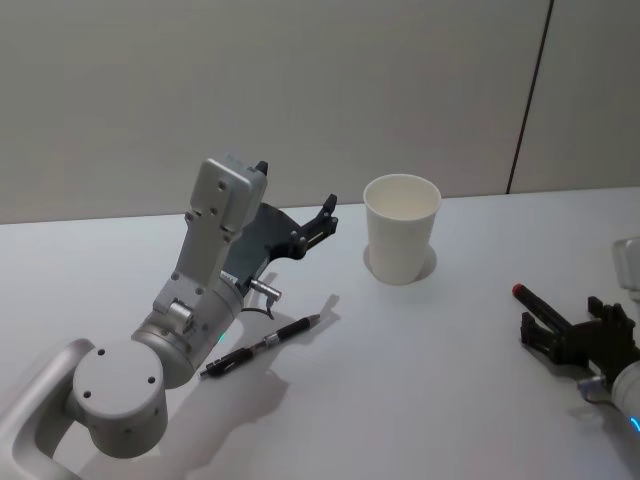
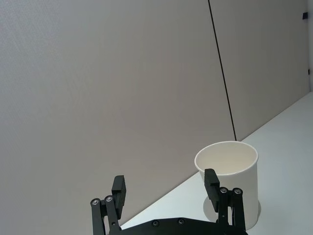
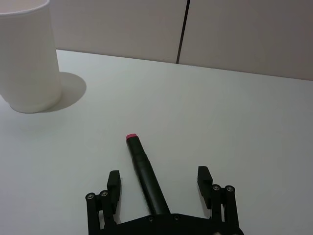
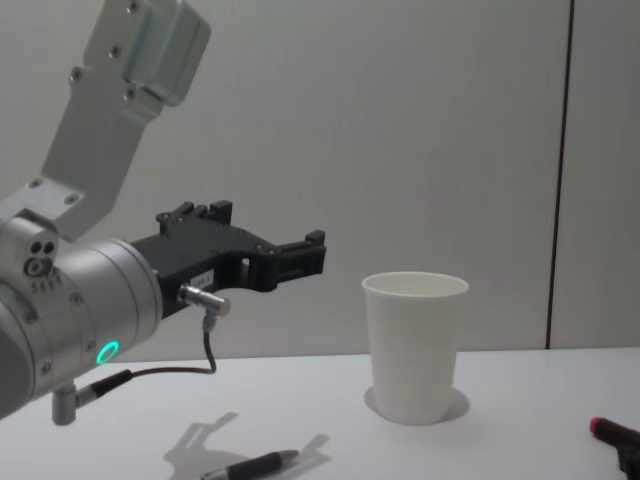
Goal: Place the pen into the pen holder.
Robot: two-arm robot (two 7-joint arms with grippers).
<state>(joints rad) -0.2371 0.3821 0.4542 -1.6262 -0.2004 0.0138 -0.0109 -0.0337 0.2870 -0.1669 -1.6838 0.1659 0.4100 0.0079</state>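
Observation:
The pen holder, a white paper cup (image 1: 401,228), stands upright at the table's middle back, also in the chest view (image 4: 413,345). A slim black pen with a silver tip (image 1: 262,345) lies flat on the table left of it. My left gripper (image 1: 325,215) hangs open and empty above that pen, pointing at the cup (image 2: 230,176). A thicker black pen with a red end (image 3: 142,166) lies on the table at the right. My right gripper (image 3: 159,180) is open, low over the table, one finger on each side of that pen without touching it.
The white table (image 1: 450,400) has free room between the two pens and in front of the cup. A grey wall (image 1: 300,90) with a dark vertical seam stands just behind the table's back edge.

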